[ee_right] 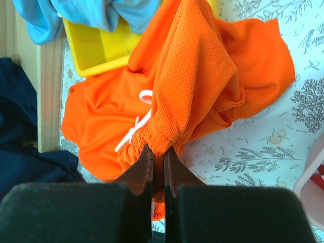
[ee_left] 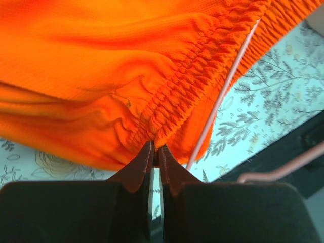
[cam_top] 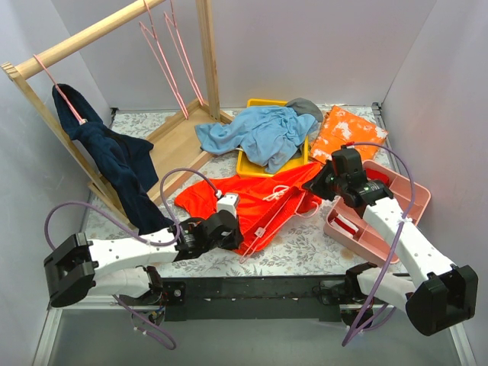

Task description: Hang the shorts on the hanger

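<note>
The shorts (cam_top: pixel 259 200) lie spread over the middle of the desk (cam_top: pixel 305 248), nearer its near edge than its far one, and the thin pink hanger (ee_left: pixel 223 96) slants across their near part, against the fabric. The left end effector (ee_left: pixel 155 150) is pinched tight on the gathered waistband at their near-left side, while the right end effector (ee_right: pixel 158 152) is clamped on a bunched fold at their right side, drawn up into a ridge. Toward the far edge a yellow tray (cam_top: pixel 248 164) holds a light blue garment (cam_top: pixel 255 133), a navy garment (cam_top: pixel 114 164) hangs from the wooden rack (cam_top: pixel 91 34) along the left edge, and a pink bin (cam_top: pixel 412 194) sits by the right edge
</note>
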